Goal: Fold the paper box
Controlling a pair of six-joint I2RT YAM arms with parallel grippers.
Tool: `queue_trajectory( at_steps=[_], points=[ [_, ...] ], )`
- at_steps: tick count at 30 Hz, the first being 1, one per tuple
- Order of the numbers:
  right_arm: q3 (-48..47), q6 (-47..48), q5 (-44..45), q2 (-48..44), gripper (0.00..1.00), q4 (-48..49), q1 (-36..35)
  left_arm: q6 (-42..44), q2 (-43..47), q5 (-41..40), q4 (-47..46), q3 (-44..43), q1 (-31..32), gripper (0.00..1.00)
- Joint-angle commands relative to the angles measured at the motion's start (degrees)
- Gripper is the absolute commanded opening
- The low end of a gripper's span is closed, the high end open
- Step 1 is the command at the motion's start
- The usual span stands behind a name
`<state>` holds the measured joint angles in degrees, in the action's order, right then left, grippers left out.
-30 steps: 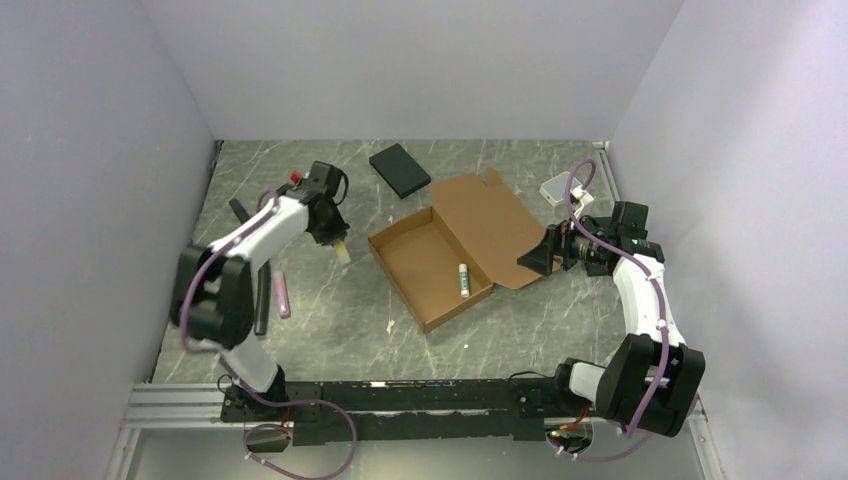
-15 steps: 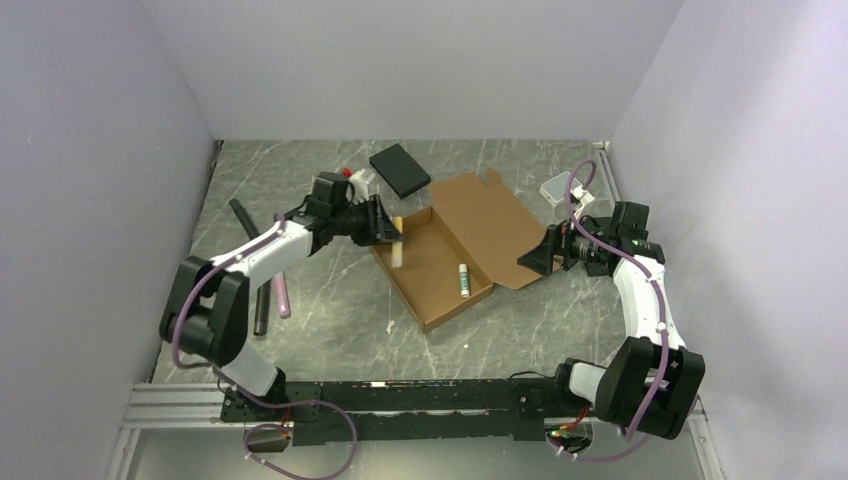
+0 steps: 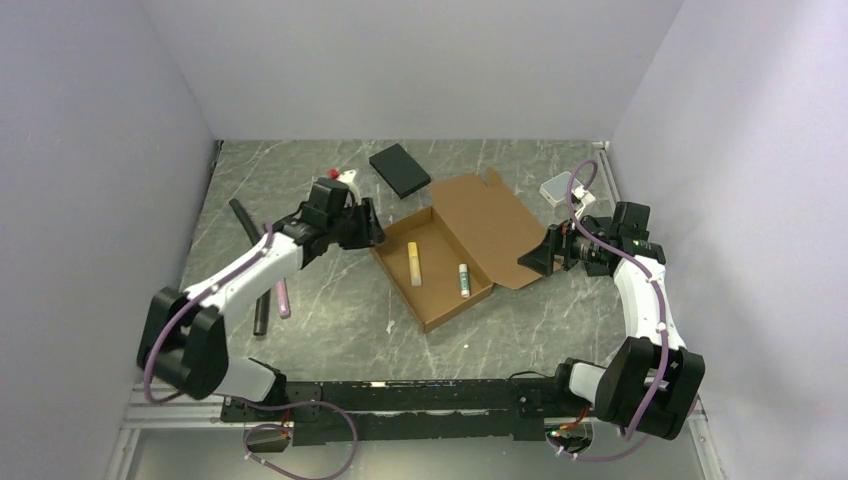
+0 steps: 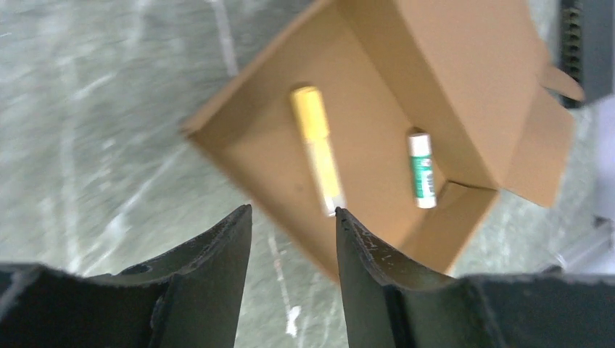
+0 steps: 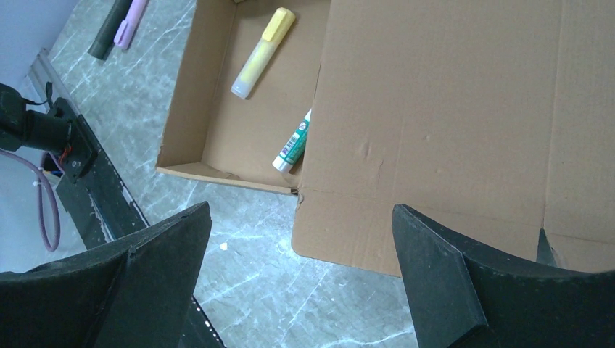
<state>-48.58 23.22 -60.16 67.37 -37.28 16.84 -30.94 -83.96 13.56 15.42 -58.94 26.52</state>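
The paper box (image 3: 487,222) is brown cardboard, its shallow tray (image 3: 437,296) at the table's middle and its lid lying open to the back right. A yellow marker (image 3: 413,262) and a green-and-white stick (image 3: 463,280) lie in the tray. My left gripper (image 3: 376,234) hovers at the tray's left corner, open and empty. In the left wrist view that gripper (image 4: 292,210) looks down on the box (image 4: 377,65), the marker (image 4: 318,148) and the stick (image 4: 421,169). My right gripper (image 3: 532,258) stands wide open at the lid's right edge. In its own view the right gripper (image 5: 301,210) frames the lid's (image 5: 450,109) corner without touching it.
A flat black slab (image 3: 400,170) lies at the back. A small translucent container (image 3: 556,188) sits at the back right. A purple marker (image 3: 283,296) and two black pens (image 3: 262,305) (image 3: 240,213) lie on the left. Walls close in both sides.
My left gripper swung right from the table's left side with the yellow marker, opened over the box and let it go. The marker now lies in the tray. The right arm stayed still.
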Motion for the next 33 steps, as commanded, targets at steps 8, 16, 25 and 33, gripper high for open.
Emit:
queue_trajectory(
  at_steps=[8,16,25,33],
  points=[
    [-2.25,1.64,-2.37,-1.94,1.0,0.01,0.3,-12.56,20.64,-32.74,16.83,16.69,-6.39,0.64],
    [-2.27,1.65,-2.59,-2.26,1.0,-0.08,0.3,-16.44,25.05,-44.67,18.52,22.97,-8.83,0.89],
    [-2.32,1.89,-2.58,-2.75,1.0,-0.34,0.39,-17.22,18.24,-45.58,13.76,24.25,-11.97,0.85],
    [-2.33,1.99,-2.43,-2.77,1.0,-0.34,0.39,-17.19,11.86,-41.93,8.3,25.23,-15.78,0.85]
  ],
)
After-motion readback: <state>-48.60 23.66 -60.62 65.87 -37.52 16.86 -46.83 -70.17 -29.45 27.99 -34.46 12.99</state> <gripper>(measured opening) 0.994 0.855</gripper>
